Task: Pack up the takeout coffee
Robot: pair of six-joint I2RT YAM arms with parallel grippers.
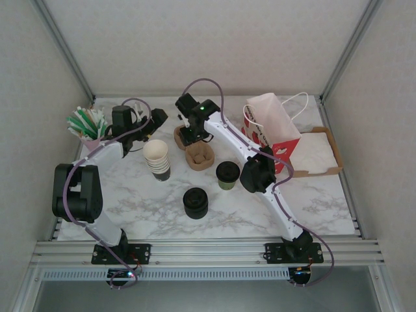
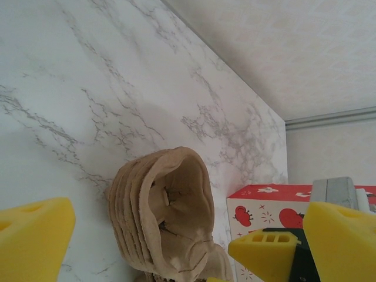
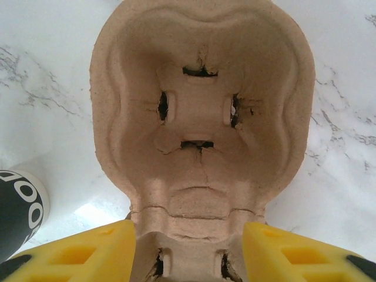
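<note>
pulp carrier (image 3: 202,111) under part-open right tool (image 3: 189,255), left tool (image 2: 176,241) wide apart, bare marble table (image 3: 341,88) beyond

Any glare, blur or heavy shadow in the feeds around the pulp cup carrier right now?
Right wrist: cup carrier sharp and evenly lit, one bright glare patch on the marble at lower left. Left wrist: the near yellow fingers soft-edged, stacked carriers clear, faint shadow on the marble above them. Top external: flat, even light, only small shadows beside the cup stack.
</note>
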